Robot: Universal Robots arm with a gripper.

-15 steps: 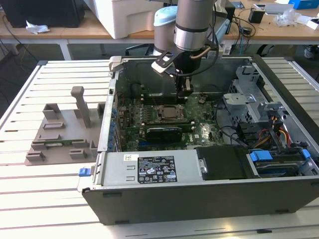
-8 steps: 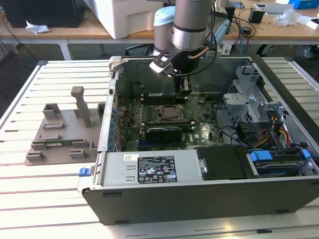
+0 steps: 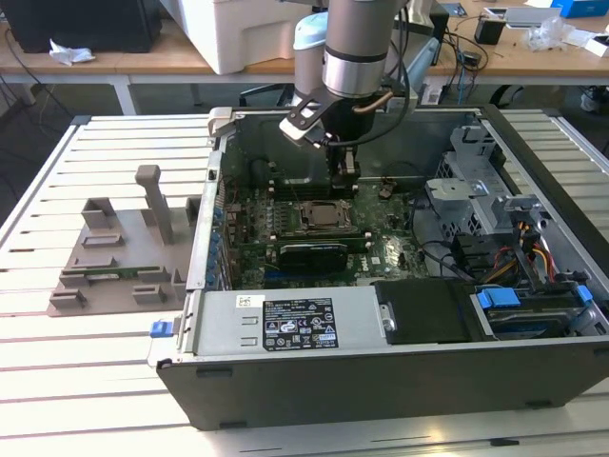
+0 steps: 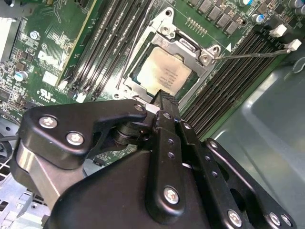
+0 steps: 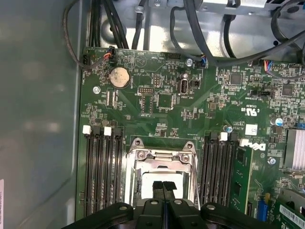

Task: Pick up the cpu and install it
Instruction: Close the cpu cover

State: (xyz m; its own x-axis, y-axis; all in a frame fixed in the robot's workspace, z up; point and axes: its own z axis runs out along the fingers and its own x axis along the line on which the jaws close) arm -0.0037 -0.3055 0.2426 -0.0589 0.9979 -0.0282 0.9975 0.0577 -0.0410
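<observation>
One gripper (image 4: 164, 97), pinched shut on nothing, hangs straight above the cpu (image 4: 167, 74) lying flat in the socket (image 4: 188, 47) mid-motherboard (image 5: 157, 100).

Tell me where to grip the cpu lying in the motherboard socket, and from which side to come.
Probably by two opposite edges of the cpu, coming straight down from above: it lies flat, silvery top up, with the metal socket frame close around it, so no sideways approach is open. The gripper, shut, hangs above it.
</observation>
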